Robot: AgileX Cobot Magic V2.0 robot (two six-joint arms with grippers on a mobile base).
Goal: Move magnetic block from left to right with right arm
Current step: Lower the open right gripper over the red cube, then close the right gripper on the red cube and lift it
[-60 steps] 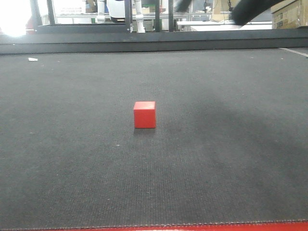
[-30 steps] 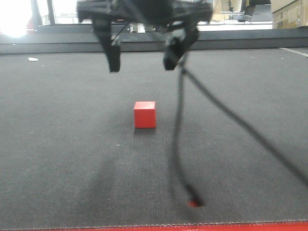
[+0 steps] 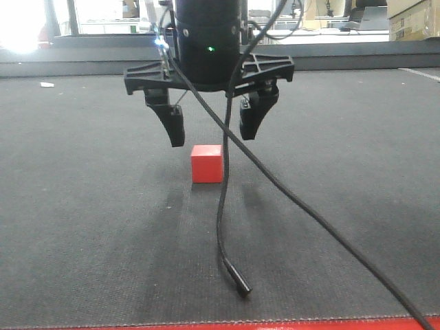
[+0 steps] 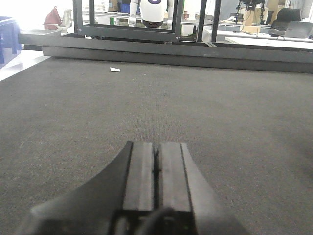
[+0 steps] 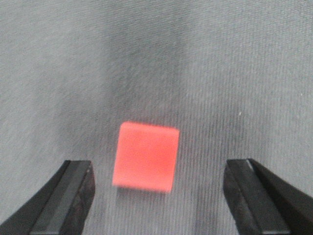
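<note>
Under right gripper, fingers apart: magnetic block on mat.

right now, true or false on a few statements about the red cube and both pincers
1. The right pincer is open. True.
2. The magnetic block is gripped and lifted off the mat. False: it rests on the mat, with nothing gripping it.
3. The left pincer is shut. True.
4. The left pincer hangs right over the magnetic block. False: its wrist view shows only mat ahead and no block; the right pincer is the one above it.
</note>
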